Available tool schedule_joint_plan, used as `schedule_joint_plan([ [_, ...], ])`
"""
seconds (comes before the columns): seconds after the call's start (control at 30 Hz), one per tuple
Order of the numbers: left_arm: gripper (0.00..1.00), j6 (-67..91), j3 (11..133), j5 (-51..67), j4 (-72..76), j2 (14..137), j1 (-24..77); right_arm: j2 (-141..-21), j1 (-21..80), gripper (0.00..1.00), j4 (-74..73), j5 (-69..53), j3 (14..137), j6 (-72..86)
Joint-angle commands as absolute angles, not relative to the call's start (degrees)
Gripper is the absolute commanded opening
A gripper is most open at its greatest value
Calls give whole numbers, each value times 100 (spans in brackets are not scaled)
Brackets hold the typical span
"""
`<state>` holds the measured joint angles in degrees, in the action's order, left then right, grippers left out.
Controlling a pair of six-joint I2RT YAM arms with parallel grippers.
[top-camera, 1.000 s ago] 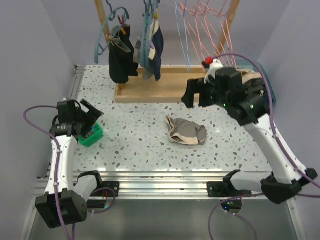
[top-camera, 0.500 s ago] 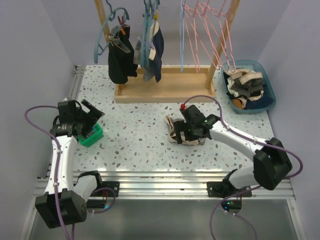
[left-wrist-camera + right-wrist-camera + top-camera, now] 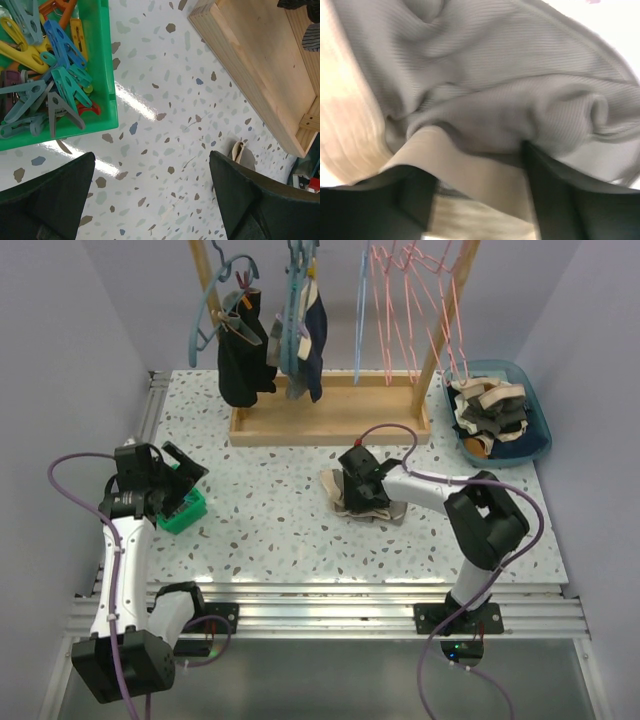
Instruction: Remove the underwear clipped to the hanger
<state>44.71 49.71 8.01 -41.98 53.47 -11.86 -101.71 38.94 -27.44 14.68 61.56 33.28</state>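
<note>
The right wrist view was almost all cloth, so close and soft-edged that I could not make out the table or the outline of the garment. The right gripper (image 3: 480,200) showed only as two dark fingers (image 3: 547,200) cut off by the bottom edge, standing partly apart with a beige band and grey ribbed folds of the underwear (image 3: 485,90) bunched between them. Whether they were pinching that cloth or only pressed into it I could not tell. From above, the right gripper (image 3: 360,490) was down on the underwear (image 3: 333,492), which lay crumpled on the table (image 3: 270,540) beneath it, its middle hidden by the wrist and only its edges showing around the fingers. The left gripper (image 3: 150,200) hung released, its fingers wide apart with nothing between them over bare speckled table. Ahead and to the left of them sat a green bin (image 3: 102,60) of coloured clothes pegs (image 3: 55,80), cut off by the frame. Ahead and to the right ran the wooden base (image 3: 260,60) of the rack. Beyond the right gripper, dark garments (image 3: 242,360) hung from blue hangers over that base, with bare pink hangers (image 3: 410,300) beside them. Off to its right stood a blue tub (image 3: 535,435) heaped with clothing.
</note>
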Motion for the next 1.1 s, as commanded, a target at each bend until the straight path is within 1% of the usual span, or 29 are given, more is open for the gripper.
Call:
schedule_joint_plan([
  [0.0, 100, 4289, 4869, 738, -4271, 5230, -1169, -10442, 3841, 62, -2321, 1450, 5705, 3797],
  [0.03, 100, 4298, 4843, 738, -4271, 5229, -1169, -10267, 3754, 51, -2294, 1459, 5600, 3814],
  [0.07, 100, 4298, 4825, 747, -4263, 5229, -1169, -10126, 3692, 36, -2294, 1529, 5416, 3858],
  [0.1, 100, 4307, 4816, 773, -4254, 5238, -1169, -9977, 3613, 0, -2381, 1608, 5344, 3893],
  [0.2, 100, 4307, 4790, 800, -4228, 5247, -1160, -9309, 3113, 0, -2671, 1653, 5239, 3885],
  [0.23, 100, 4307, 4790, 809, -4219, 5247, -1160, -9108, 2659, 0, -2733, 1600, 5221, 3859],
  [0.3, 100, 4324, 4808, 853, -4201, 5265, -1151, -8571, 2156, 0, -2943, 1477, 5308, 3745],
  [0.33, 100, 4324, 4816, 870, -4184, 5273, -1143, -8439, 1614, 0, -3005, 1424, 5378, 3605],
  [0.4, 100, 4333, 4843, 896, -4175, 5300, -1143, -8210, 1093, 0, -3241, 1406, 5790, 3472],
  [0.43, 100, 4333, 4851, 896, -4184, 5309, -1134, -8183, 594, 0, -3321, 1371, 5966, 3411],
  [0.47, 100, 4333, 4852, 905, -4184, 5335, -1134, -8217, 345, 0, -3348, 1310, 6342, 3349],
  [0.53, 100, 4324, 4860, 905, -4192, 5361, -1116, -8436, -234, 0, -3611, 1344, 6861, 3375],
  [0.57, 100, 4324, 4860, 905, -4192, 5387, -1116, -8568, -385, 0, -3691, 1284, 7351, 3514],
  [0.63, 100, 4307, 4887, 923, -4201, 5423, -1099, -8797, -797, 0, -3499, 1039, 7689, 3795],
  [0.73, 100, 4254, 5009, 879, -4263, 5484, -1064, -9183, -1124, 0, -3489, 1098, 8637, 3981],
  [0.77, 100, 4237, 5036, 853, -4280, 5510, -1046, -9306, -1186, 0, -3498, 1142, 9170, 4008],
  [0.83, 100, 4228, 5089, 844, -4289, 5537, -1037, -9719, -1344, 0, -3533, 1247, 9674, 4095],
  [0.87, 100, 4219, 5089, 861, -4263, 5572, -1028, -9869, -1380, 0, -3551, 1379, 10147, 4139],
  [0.97, 100, 4236, 5080, 896, -4228, 5625, -1037, -10528, -1468, 0, -3726, 1546, 10921, 4289],
  [1.03, 100, 4210, 5080, 949, -4192, 5651, -1028, -10827, -1485, 0, -3683, 1661, 11135, 4246],
  [1.07, 100, 4201, 5097, 967, -4192, 5695, -1020, -11124, -1477, 12, -3648, 1687, 11371, 4176],
])
